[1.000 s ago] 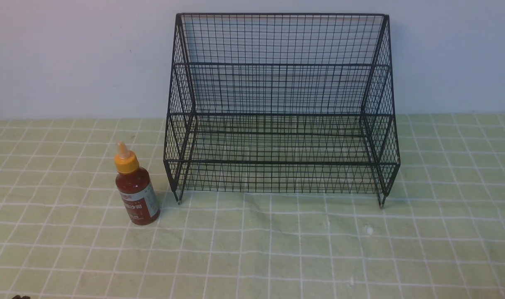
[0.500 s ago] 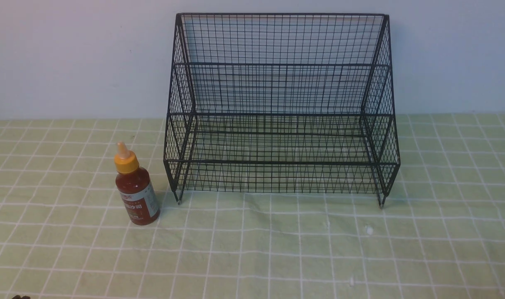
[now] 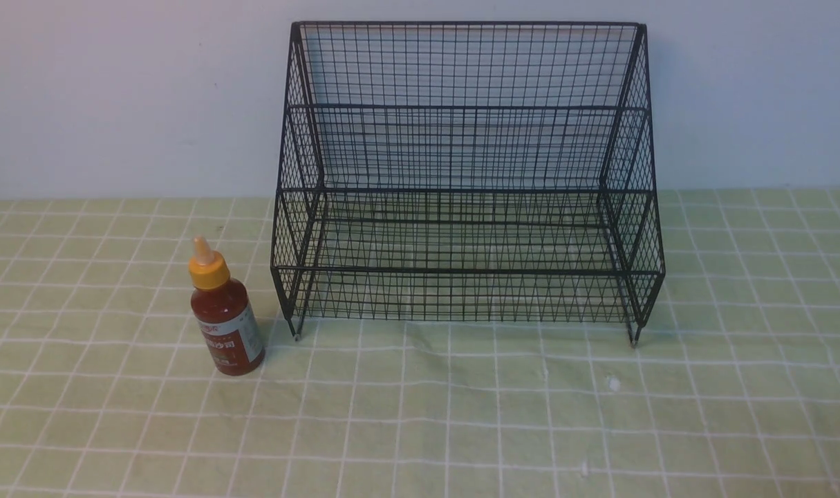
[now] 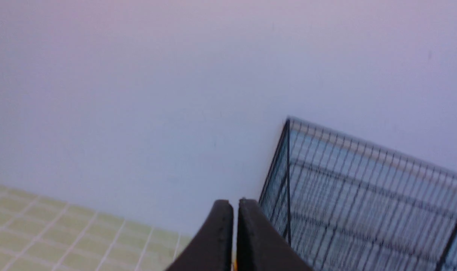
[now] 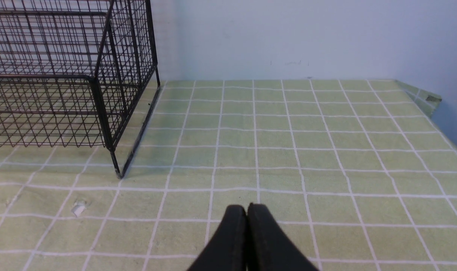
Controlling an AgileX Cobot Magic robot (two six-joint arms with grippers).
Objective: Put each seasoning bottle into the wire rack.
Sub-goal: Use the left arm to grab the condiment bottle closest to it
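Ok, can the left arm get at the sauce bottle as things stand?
Probably yes. The sauce bottle stands upright on the robot's left, beside but clear of the wire rack, with nothing in front of it. The left tool is shut and must open first.

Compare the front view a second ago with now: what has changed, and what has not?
A small dark shape at the lower left edge has left the picture; what it was cannot be told. Nothing was gripped or released. The seasoning bottle stands upright on the checked cloth, left of the empty wire rack, as before.
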